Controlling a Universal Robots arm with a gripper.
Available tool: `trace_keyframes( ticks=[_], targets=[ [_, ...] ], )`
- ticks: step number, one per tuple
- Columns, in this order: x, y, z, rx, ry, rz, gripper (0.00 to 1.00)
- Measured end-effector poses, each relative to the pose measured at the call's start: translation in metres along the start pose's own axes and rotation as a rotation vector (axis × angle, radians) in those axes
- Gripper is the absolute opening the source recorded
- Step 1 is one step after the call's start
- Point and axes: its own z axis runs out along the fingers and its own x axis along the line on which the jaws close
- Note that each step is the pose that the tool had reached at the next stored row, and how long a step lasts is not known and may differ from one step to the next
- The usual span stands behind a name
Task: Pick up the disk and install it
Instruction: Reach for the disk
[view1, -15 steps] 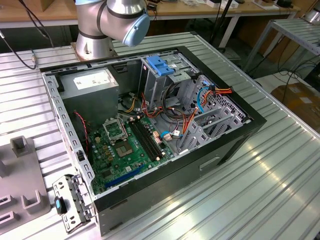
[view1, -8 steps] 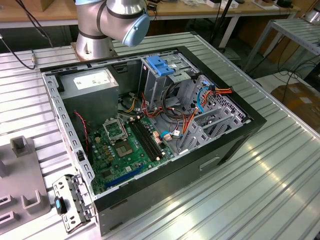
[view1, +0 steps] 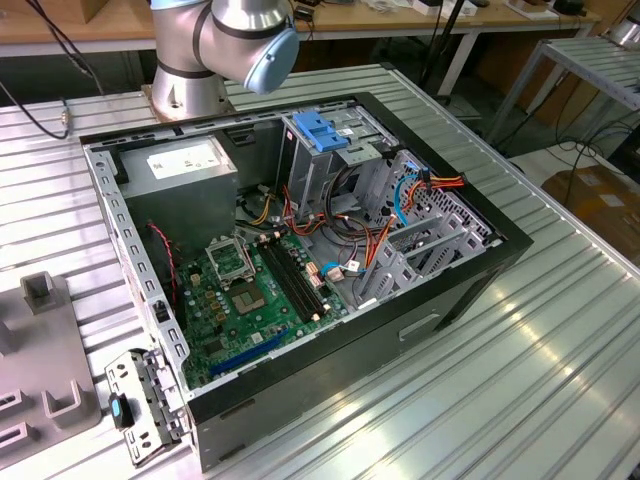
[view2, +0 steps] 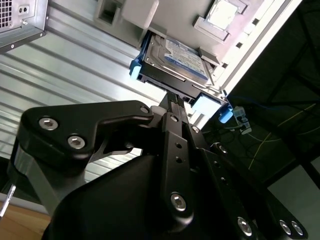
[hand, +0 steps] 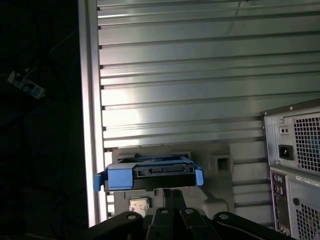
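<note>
Clock directions are read from the middle of the open computer case (view1: 330, 385) as the exterior view shows it.

**Exterior view.** The case lies on its side on the ribbed metal desk (view1: 520, 380). The base of the arm (view1: 225, 45) stands on the desk at eleven o'clock. Inside the case, a grey metal box with a white sticker (view1: 185, 170) sits at ten o'clock. A grey cage with a blue plastic top (view1: 320, 135) sits at twelve o'clock. The green motherboard (view1: 250, 290) lies toward seven o'clock. Outside the case, a grey holder plate (view1: 40, 350) lies on the desk between eight and nine o'clock. A loose metal bracket (view1: 150, 405) lies between seven and eight o'clock.

**Both wrist views.** The disk (view2: 175, 57) stands upright, connector end up, in the holder plate beside the desk's edge. It has a blue rail along each long side. It is outside the case, whose rear panel (hand: 295, 165) stands near the plate. The claw (hand: 172, 191) has its fingers pressed together and holds nothing between them. Its tips are at the middle of the disk's connector end. Whether the tips touch the disk cannot be told. A small square chip (hand: 139, 205) sits in the plate just beside the disk.
</note>
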Motion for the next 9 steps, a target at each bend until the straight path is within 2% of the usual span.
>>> trace_keyframes(
  ticks=[9],
  targets=[
    [0.0117,-0.0008,0.0001,0.0001,0.0012,0.0,0.11]
  ],
)
